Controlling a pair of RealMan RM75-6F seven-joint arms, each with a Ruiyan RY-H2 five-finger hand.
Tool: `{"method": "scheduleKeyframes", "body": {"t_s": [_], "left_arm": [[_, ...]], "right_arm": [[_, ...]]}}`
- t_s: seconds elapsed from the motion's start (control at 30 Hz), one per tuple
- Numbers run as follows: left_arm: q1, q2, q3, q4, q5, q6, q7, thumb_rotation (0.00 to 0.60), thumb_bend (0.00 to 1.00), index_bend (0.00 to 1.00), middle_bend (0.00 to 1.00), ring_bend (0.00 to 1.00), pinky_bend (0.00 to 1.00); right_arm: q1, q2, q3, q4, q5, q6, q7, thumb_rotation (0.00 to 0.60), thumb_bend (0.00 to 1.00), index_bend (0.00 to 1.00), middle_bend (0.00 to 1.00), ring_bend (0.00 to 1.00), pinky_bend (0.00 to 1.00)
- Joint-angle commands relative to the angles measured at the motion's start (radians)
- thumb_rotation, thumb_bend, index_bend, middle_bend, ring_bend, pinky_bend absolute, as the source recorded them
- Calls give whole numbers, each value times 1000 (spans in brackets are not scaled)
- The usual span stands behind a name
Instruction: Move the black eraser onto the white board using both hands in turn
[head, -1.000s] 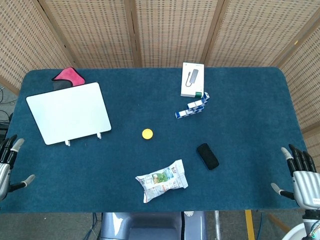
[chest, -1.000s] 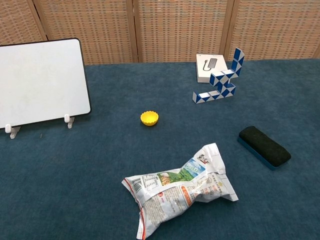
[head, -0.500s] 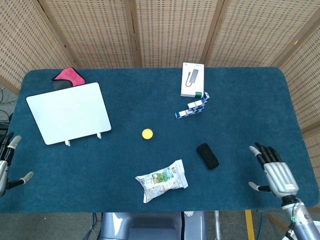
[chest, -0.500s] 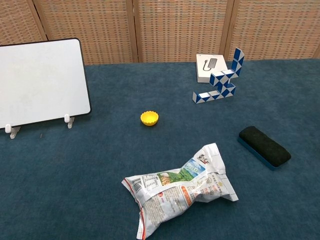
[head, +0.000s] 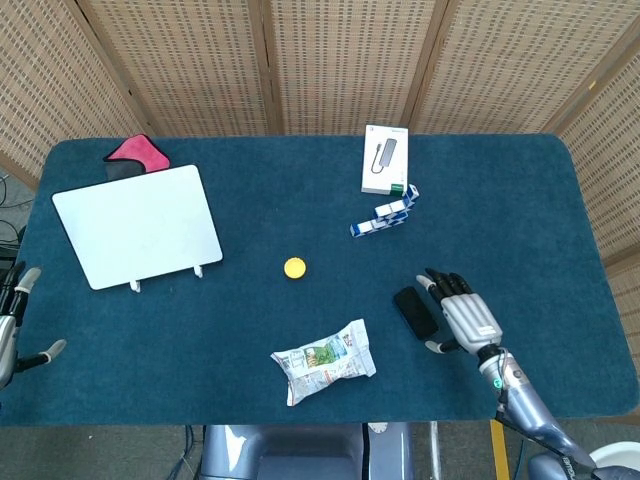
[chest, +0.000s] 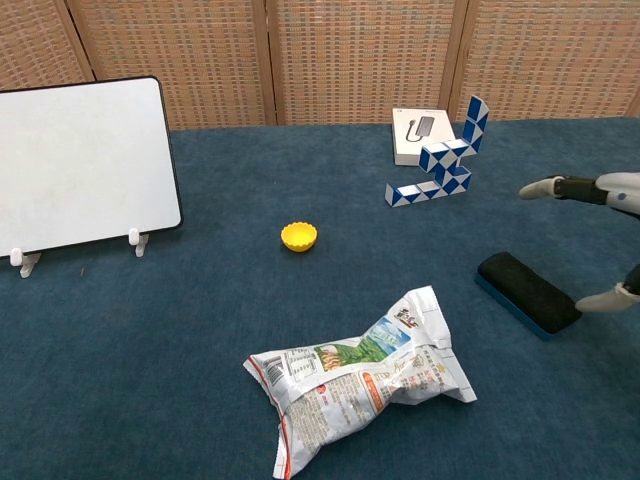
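The black eraser (head: 413, 311) (chest: 527, 291) lies flat on the blue table, right of centre and near the front. My right hand (head: 462, 312) (chest: 610, 232) hovers just to its right, fingers spread and holding nothing, close to the eraser. The white board (head: 138, 225) (chest: 82, 164) stands tilted on small feet at the far left. My left hand (head: 12, 322) hangs open off the table's left front edge, far from both; the chest view does not show it.
A crumpled snack bag (head: 325, 361) (chest: 352, 374) lies at the front centre. A small yellow cup (head: 294, 267) (chest: 298, 236) sits mid-table. A blue-white twist puzzle (head: 384, 215) (chest: 440, 163) and a white box (head: 385, 160) stand at the back. A pink cloth (head: 137, 153) lies behind the board.
My right hand has swept in from the table's right front edge leftwards to just beside the eraser. The left hand has barely shifted. The eraser has not moved.
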Motion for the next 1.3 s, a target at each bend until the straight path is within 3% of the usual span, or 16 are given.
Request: {"method": "scheduleKeyframes", "body": {"t_s": [0.03,0.27,0.67,0.73,0.83,1.0,1.13,1.23,1.3], "left_arm": [[-6,-2,-6,-1,-14,-12,8,600,0,0,0,0,0],[-10,0,-14,-2,-38,-22,5,600,0,0,0,0,0],[-10,-1,-10,-2,-35,-22,10,600,0,0,0,0,0],[-11,-3,-9,-4,-34,-23,14,600,0,0,0,0,0],[-11,-3,-8,-5,-33,-25,14,600,0,0,0,0,0],[-13,1,-7,-7,-35,-31,7,600,0,0,0,0,0],[-12,2,-6,-7,-34,-30,5,600,0,0,0,0,0],[-13,2,-7,-5,-35,-30,1,600,0,0,0,0,0],[-13,3,-7,-5,-36,-32,-1,600,1,0,0,0,0]], "right_arm": [[69,-93,33,15,137,-19,-152,600,0,0,0,0,0],[127,-167,18,79,261,0,-309,600,0,0,0,0,0],[142,-196,-2,129,311,16,-311,600,0,0,0,0,1],[143,-214,-9,164,305,44,-333,600,0,0,0,0,44],[144,-239,-12,193,314,61,-344,600,0,0,20,40,190],[149,-264,-22,225,322,76,-370,600,0,73,198,212,346],[149,-291,-24,261,286,101,-356,600,4,285,456,457,550],[141,-311,-26,292,221,138,-309,600,89,412,592,591,630],[136,-316,-27,303,177,156,-275,600,178,449,622,620,646]]}}
